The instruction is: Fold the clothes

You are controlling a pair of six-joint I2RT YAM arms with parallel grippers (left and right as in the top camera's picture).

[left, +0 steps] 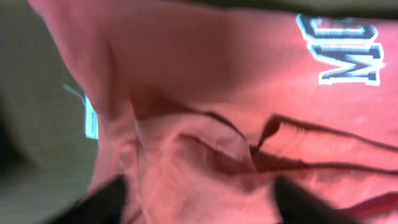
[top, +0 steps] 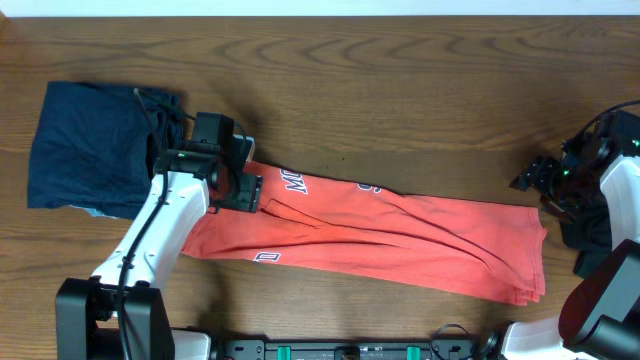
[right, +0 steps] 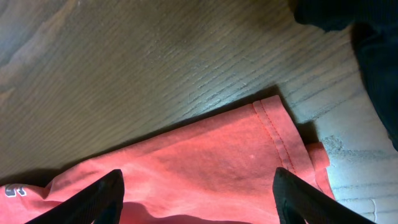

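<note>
A red garment [top: 400,235] with white lettering lies folded lengthwise in a long strip across the middle of the table. My left gripper [top: 240,190] is low over its left end, near the lettering. In the left wrist view its fingers [left: 199,199] are spread wide, with wrinkled red cloth [left: 205,74] between them and nothing gripped. My right gripper [top: 530,180] hovers above bare table just past the strip's far right corner. Its fingers [right: 199,193] are open and empty over the hemmed red end [right: 217,168].
A folded navy garment [top: 90,150] lies at the far left, beside my left arm. A dark cloth [top: 590,235] lies under my right arm at the right edge and also shows in the right wrist view [right: 373,56]. The table [top: 400,80] is brown wood.
</note>
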